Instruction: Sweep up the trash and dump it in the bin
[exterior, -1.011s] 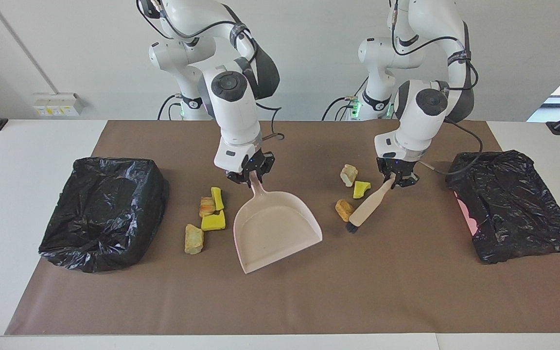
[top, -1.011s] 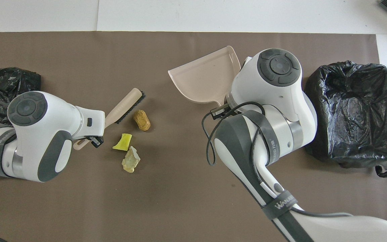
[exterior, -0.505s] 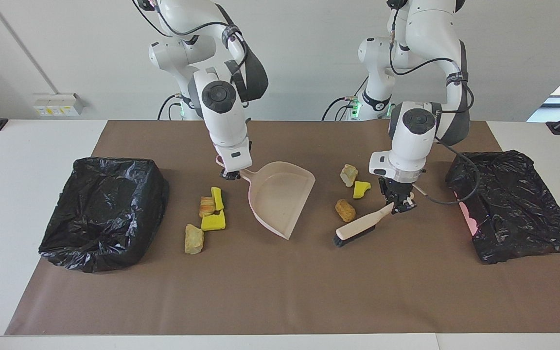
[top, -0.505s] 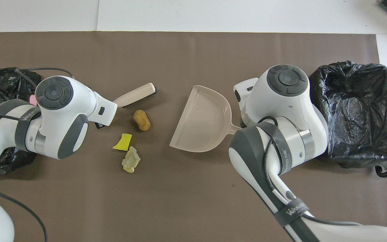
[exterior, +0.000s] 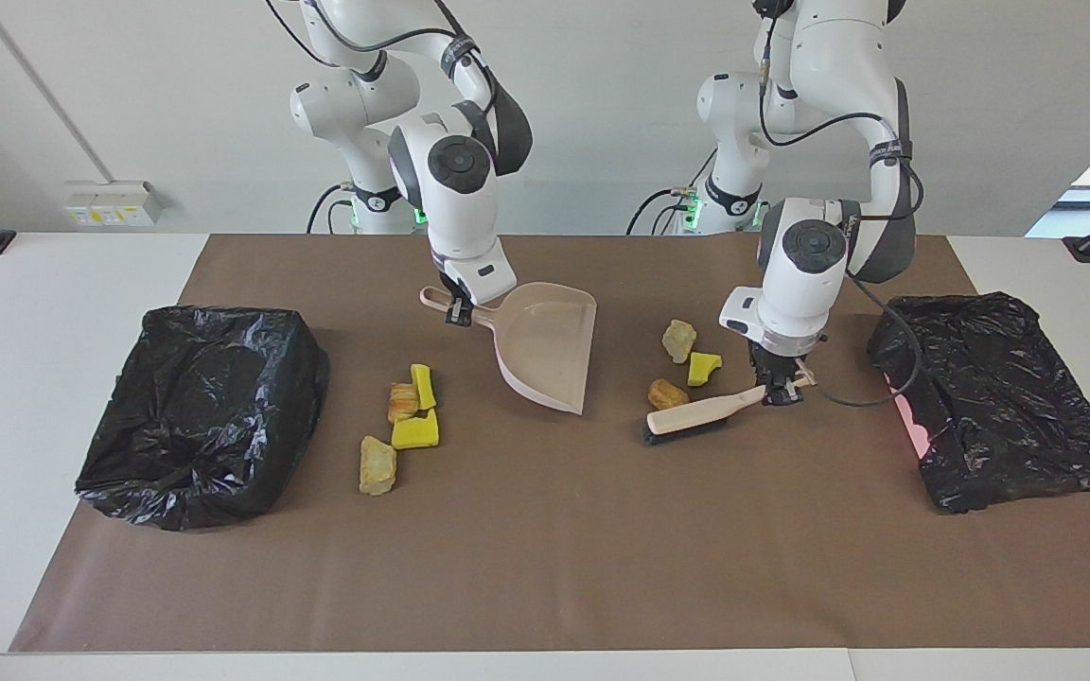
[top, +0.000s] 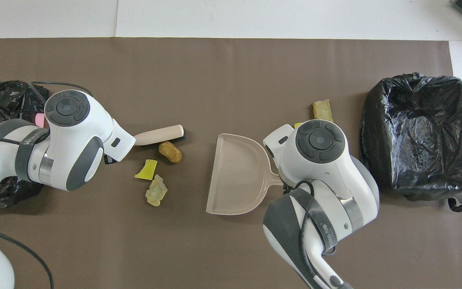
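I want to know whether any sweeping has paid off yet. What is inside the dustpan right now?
Nothing shows in the dustpan: the pink tray looks bare in both views. The right gripper holds its handle, covering only that end.

Arms: two, glossy white rounded shells with dark grey joint bands.
Joint caps: round, dark grey, with ringed segments.
Cables: thin black, looped loosely along each arm.
Straps: black, with white lettering.
Bases: small green lights glow.
End effectors: small, black.
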Tool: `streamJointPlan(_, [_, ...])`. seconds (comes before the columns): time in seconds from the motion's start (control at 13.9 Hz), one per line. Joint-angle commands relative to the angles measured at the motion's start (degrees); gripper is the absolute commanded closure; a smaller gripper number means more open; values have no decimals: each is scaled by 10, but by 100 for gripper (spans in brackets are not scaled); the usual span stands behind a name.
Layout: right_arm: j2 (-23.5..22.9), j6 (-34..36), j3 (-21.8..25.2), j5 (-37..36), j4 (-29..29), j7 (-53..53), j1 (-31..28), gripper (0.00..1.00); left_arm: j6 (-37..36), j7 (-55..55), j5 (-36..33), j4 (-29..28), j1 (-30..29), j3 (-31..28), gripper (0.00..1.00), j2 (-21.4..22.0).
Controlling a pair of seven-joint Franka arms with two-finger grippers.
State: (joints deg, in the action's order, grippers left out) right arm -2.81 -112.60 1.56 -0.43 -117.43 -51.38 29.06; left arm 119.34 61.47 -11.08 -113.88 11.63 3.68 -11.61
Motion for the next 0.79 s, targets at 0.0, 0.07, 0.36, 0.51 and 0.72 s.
streamJointPlan(0.0, [39,-29,-3,-8,-51,-16,-4,100,-40,8,-10,-10,8,-2,100,31])
streamJointPlan(0.07, [39,-26,-3,-8,-53,-11,10,100,-52,8,-10,-11,7,-2,100,45])
streamJointPlan(0.36, [25,-25,-4,-8,-47,-10,32,100,-139,-69,-8,-20,-6,-3,100,122])
streamJointPlan(0.51, [25,-25,-4,-8,-48,-10,35,100,-137,-146,-6,-41,-27,-2,100,135])
streamJointPlan(0.72, [-3,-48,-4,-77,-44,-19,56,100,-74,-266,-1,-76,-66,-2,100,147])
